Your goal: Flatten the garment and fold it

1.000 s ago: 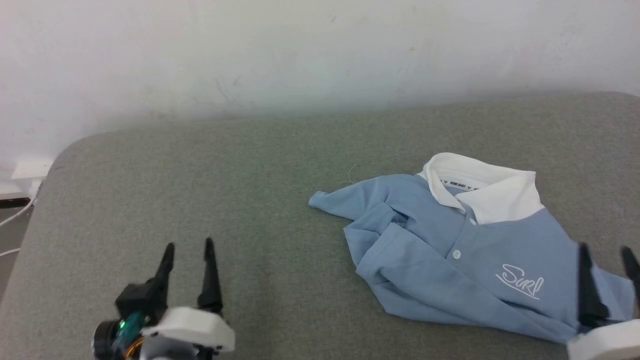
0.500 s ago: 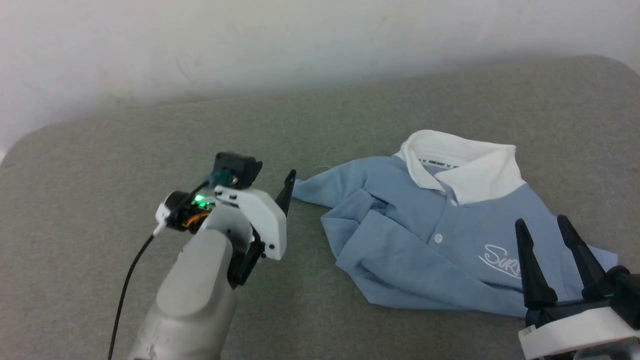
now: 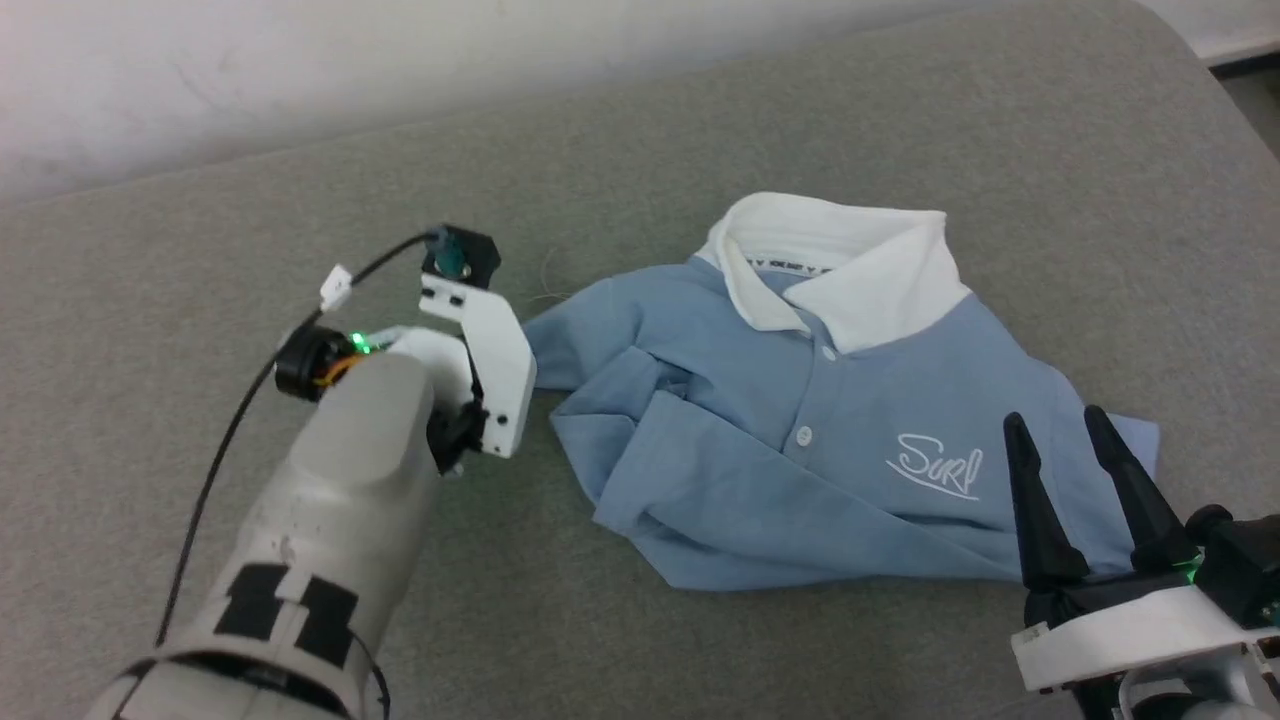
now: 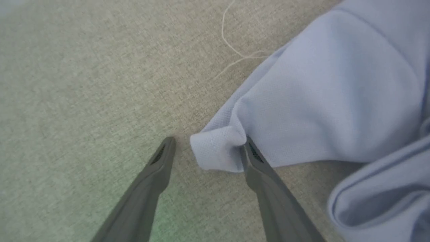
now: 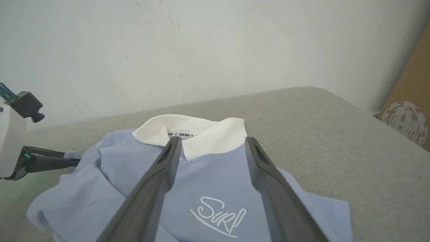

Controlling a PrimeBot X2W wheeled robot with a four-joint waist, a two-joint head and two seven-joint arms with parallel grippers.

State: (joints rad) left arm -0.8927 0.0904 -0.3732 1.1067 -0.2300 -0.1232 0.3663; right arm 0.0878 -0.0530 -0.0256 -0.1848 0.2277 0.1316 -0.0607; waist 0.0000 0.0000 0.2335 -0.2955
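Note:
The garment [image 3: 780, 440], a light blue polo with a white collar [image 3: 860, 270] and a white script logo [image 3: 935, 465], lies crumpled on the grey padded surface [image 3: 700, 120], its left side folded over itself. My left gripper [image 4: 208, 141] is open at the left sleeve's tip [image 4: 218, 151]; the cuff lies between the fingers and one finger touches it. In the head view the left wrist housing [image 3: 490, 350] hides those fingers. My right gripper [image 3: 1065, 430] is open and empty, hovering over the shirt's lower right part; the right wrist view shows its fingers [image 5: 161, 174] framing the collar and logo.
A loose pale thread [image 4: 231, 47] lies on the surface beside the sleeve. A white wall [image 5: 168, 50] runs behind the surface. A cardboard box [image 5: 408, 114] stands past the surface's rounded right corner. Bare grey cloth stretches left of the shirt [image 3: 150, 300].
The head camera has tilted, shifting the whole picture. My left arm swung from the near left down and across to the sleeve tip. My right gripper stayed nearly still over the shirt's lower edge.

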